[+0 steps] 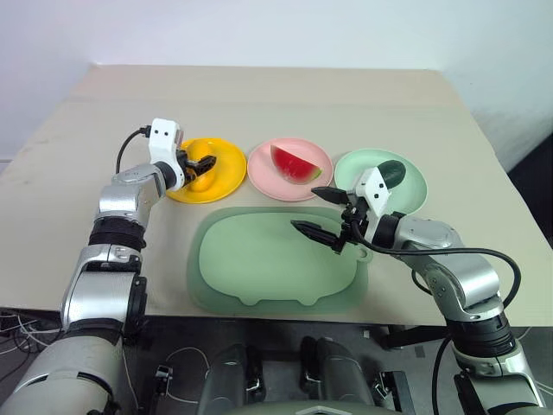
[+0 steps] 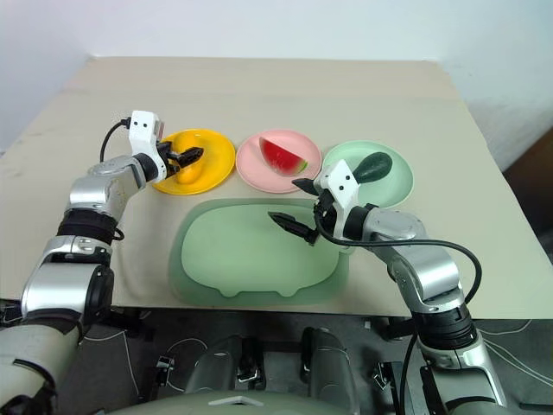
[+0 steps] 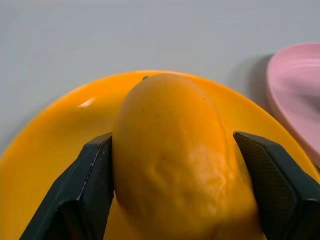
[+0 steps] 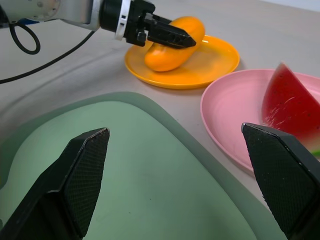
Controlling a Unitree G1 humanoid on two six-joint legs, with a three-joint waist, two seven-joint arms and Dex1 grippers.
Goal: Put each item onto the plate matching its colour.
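I am keeping the right gripper (image 1: 321, 210) spread wide and empty over the pig-shaped tray (image 1: 259, 268). At eleven o'clock from it, the left gripper (image 1: 200, 169) is letting go of the mango (image 3: 175, 155) on the yellow plate (image 1: 226, 164), one finger parted. Watermelon (image 1: 294, 162) and avocado (image 1: 392, 173) are sitting on the pink plate (image 1: 263, 173) and the mint plate (image 1: 413, 197). Next I judge: pull back straight.

Yellow-orange all over on the mango (image 3: 175, 160), lying on a matching yellow plate (image 1: 226, 180) just left of the pink plate (image 1: 263, 177). Red flesh with a thin green rind on the watermelon wedge (image 1: 292, 163) on that pink plate; dark green on the avocado (image 1: 393, 173), on a pale mint plate (image 1: 413, 194) to the pink plate's right. Pale green for the pig-shaped tray (image 1: 259, 259) in front of the pink plate, beige for the tabletop (image 1: 259, 104), black on both grippers' fingers (image 4: 82, 175)
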